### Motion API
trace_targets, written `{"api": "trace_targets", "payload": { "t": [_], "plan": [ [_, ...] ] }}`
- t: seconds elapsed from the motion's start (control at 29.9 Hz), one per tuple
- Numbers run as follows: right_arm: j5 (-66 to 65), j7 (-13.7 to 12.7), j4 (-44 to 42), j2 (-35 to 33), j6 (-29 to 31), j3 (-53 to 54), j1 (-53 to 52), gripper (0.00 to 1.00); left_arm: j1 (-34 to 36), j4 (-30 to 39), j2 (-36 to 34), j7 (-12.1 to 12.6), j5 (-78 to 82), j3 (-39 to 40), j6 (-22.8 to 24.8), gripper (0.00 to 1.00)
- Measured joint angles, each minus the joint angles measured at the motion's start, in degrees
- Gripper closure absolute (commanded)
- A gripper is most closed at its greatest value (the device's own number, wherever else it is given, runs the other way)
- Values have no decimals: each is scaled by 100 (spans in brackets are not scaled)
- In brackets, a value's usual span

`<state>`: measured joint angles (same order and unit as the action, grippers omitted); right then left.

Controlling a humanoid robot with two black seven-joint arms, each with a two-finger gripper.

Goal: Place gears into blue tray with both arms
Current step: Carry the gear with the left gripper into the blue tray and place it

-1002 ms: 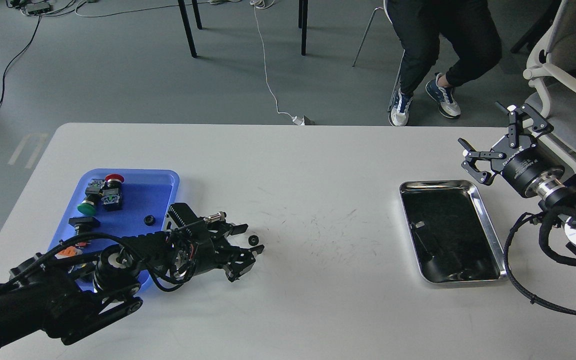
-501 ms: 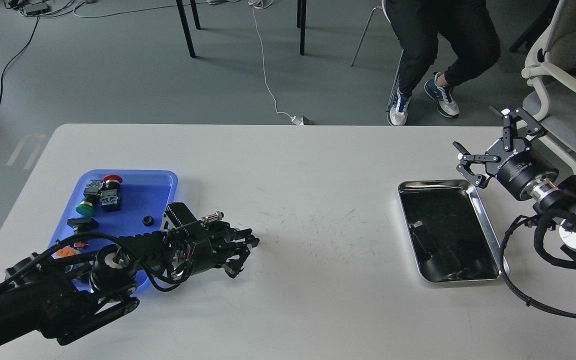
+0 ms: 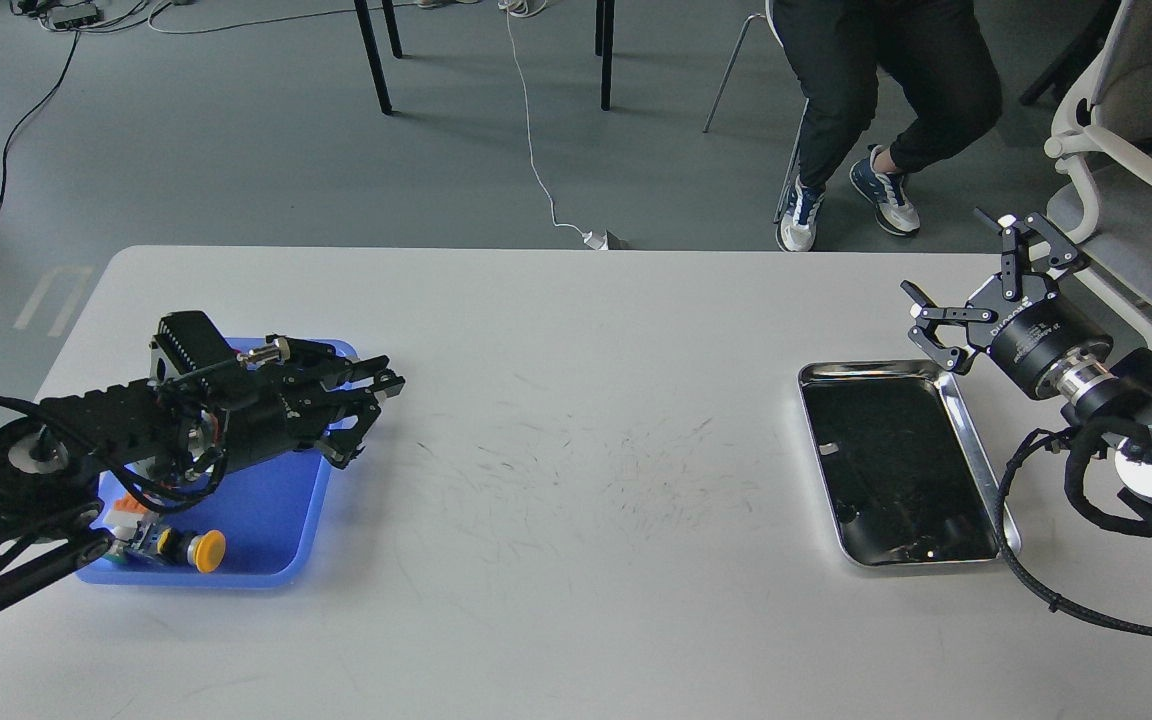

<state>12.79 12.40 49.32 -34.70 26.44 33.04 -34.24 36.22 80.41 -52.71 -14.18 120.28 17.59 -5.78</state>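
I'm swinging the left gripper, now pinched shut presumably on the gear, back over the blue tray, while the right gripper is idling open.

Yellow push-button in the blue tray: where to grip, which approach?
Yellow push-button lies on its side, cap pointing right, close to the blue tray's near rim. Probably best taken from straight above, squeezing across the narrower dark neck behind the cap; the raised rim would likely block a low approach from the front.
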Motion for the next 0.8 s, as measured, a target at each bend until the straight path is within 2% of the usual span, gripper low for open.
{"api": "trace_targets", "payload": {
  "t": [0.17, 0.4, 0.8],
  "plan": [
    [-9, 0, 0, -2, 2, 0, -3, 5, -392, -169, -412, -249, -463, -58, -478, 94],
    [-72, -3, -1, 6, -15, 3, -3, 5, -945, -912, -354, -459, -538, -70, -1080, 94],
    [-171, -8, -1, -52, -9, 3, 8, 5, -1210, -1939, 200, -653, -569, -72, -1471, 93]
  ]
}}
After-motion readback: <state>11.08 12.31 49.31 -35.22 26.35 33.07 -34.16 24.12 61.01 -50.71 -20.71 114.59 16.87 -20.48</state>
